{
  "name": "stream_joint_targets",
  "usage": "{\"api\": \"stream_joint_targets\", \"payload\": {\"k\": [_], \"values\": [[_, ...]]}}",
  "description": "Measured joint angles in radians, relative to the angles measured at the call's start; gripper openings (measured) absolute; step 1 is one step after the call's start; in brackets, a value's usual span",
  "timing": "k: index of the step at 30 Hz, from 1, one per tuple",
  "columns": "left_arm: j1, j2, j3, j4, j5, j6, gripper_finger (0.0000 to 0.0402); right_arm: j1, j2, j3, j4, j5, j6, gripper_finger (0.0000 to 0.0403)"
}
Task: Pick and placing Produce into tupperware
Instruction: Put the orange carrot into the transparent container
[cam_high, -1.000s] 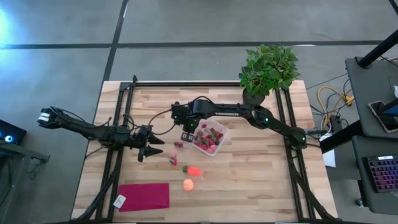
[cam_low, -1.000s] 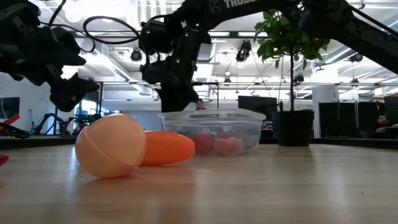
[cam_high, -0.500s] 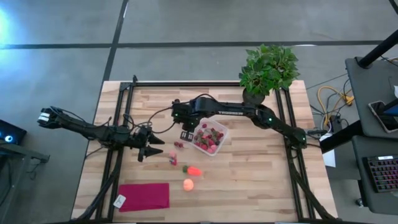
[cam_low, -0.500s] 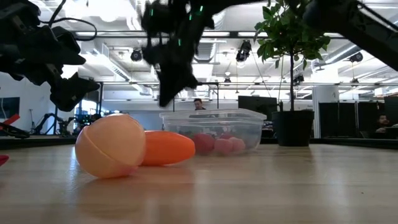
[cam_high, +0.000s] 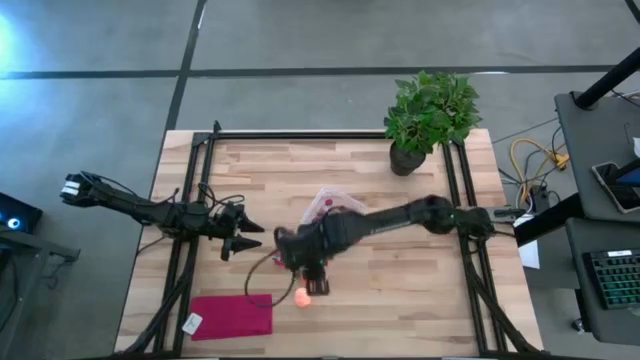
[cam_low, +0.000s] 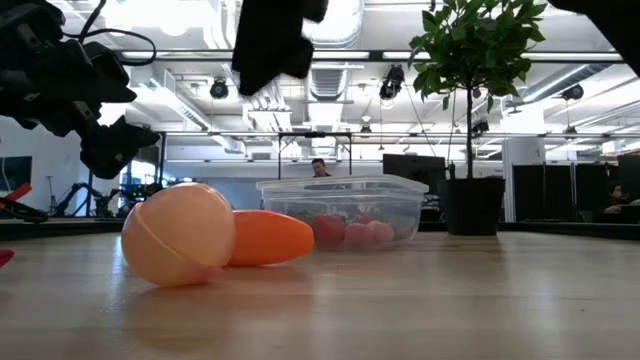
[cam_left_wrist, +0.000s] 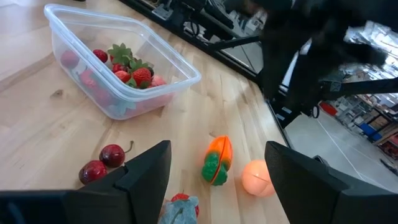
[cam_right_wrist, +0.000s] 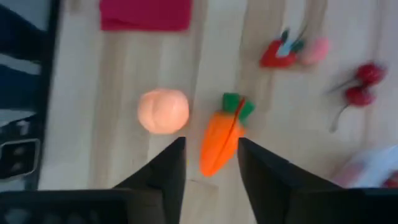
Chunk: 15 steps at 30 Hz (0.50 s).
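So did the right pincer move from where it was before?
Yes. The right pincer left the tupperware and swung toward the table's front edge, now above the carrot.

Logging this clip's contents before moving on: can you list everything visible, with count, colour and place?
tupperware: one, clear, mid-table, holding red strawberries
carrot: one, orange, green end, beside peach
peach: one, pale orange, near front edge
cherries: two, dark red, loose on table
loose strawberry: one, red, by cherries
cloth: one, magenta, front-left corner
plant: one, green, back-right
table: one, pale wood
left tool: open, waiting left
right tool: open, above carrot
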Motion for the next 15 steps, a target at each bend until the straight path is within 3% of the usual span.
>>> {"api": "stream_joint_targets", "payload": {"k": [8, 15], "values": [[0.000, 0.001, 0.000, -0.004, 0.021, 0.000, 0.0247, 0.034, 0.079, -0.004, 0.042, 0.072, 0.195, 0.0218], [-0.001, 0.002, 0.000, -0.007, 0.024, 0.000, 0.0247, 0.055, 0.131, -0.005, 0.066, 0.157, 0.289, 0.0265]]}}
